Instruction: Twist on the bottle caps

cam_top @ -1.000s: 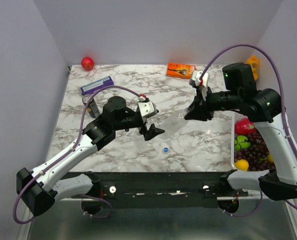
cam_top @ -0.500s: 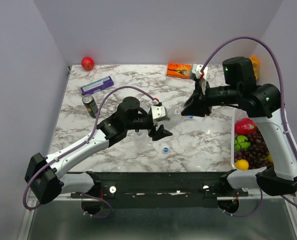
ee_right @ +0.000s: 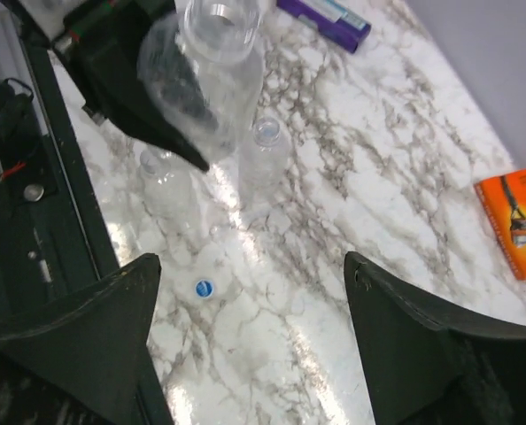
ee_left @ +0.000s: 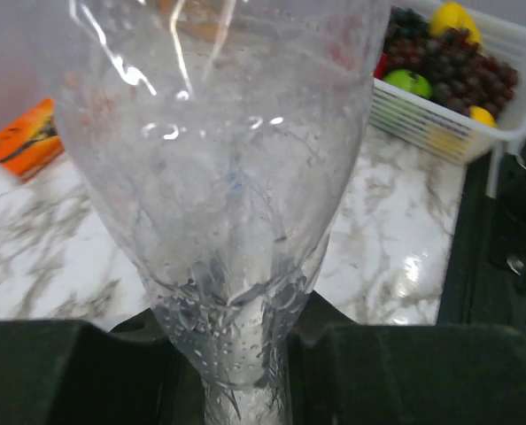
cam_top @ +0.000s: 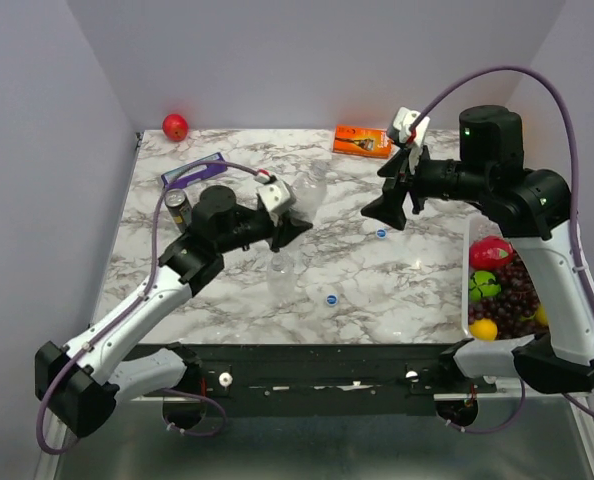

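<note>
Clear thin plastic: the bottle (ee_left: 236, 177) looks light, slick and easily crushed. My left gripper (cam_top: 289, 226) is clamped on its narrow part, holding it above the marble table (cam_top: 417, 280). Right gripper (ee_right: 250, 266) hangs wide, empty; I'd pinch a blue cap (ee_right: 204, 288) by its rim.

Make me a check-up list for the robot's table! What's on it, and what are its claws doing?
Surface: marble table, no spill seen.
Job's things: clear bottle held, mouth open; second bottle and third bottle standing; first blue cap and second blue cap lying loose; no third cap seen.
Clutter: red apple, purple box, dark can, orange box, white basket of fruit.
Grippers: left gripper shut on the clear bottle; right gripper open, empty, above the table.
Cables: purple cable arches over each arm, no snag seen.
Surroundings: plain pale walls; nothing else seen.
</note>
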You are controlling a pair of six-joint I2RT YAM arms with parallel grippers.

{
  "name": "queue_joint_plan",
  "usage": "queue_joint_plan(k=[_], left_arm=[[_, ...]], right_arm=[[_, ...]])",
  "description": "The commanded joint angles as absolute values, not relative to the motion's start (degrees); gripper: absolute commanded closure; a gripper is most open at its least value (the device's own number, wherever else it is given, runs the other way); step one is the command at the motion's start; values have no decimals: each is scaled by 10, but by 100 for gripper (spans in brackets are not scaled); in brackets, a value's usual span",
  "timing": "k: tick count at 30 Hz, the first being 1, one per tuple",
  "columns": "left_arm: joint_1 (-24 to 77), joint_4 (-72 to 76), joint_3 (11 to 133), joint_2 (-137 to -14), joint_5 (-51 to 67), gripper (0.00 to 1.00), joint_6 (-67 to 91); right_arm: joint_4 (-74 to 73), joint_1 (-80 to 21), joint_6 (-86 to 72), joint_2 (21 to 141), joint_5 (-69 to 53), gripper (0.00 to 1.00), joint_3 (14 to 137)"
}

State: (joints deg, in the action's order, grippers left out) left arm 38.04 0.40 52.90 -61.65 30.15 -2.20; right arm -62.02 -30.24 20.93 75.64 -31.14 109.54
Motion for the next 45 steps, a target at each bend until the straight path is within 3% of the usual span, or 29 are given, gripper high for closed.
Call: queue_joint_plan(k=[1,4,8,15,21,45], left_arm=[[294,-32,586,-557,208,96,12],[254,-58,615,-527,182,96,-27],[190,-80,621,-501,143,97,-20],[52,-89,585,-469,86,99,133],[-31,-98,559,-447,121,97,150],[-46,-101,550,-454,136,96,141]], right_arm=[[-547,-300,246,736,-319,8,1039],[-597,-308,348,763,-405,11,991],[-691,-348,512,841,-403,21,913],[-468,-419,705,826,-306,22,647],[-408,-426,744,881,-305,25,614],[-359,-467,773,995,-276,48,590]])
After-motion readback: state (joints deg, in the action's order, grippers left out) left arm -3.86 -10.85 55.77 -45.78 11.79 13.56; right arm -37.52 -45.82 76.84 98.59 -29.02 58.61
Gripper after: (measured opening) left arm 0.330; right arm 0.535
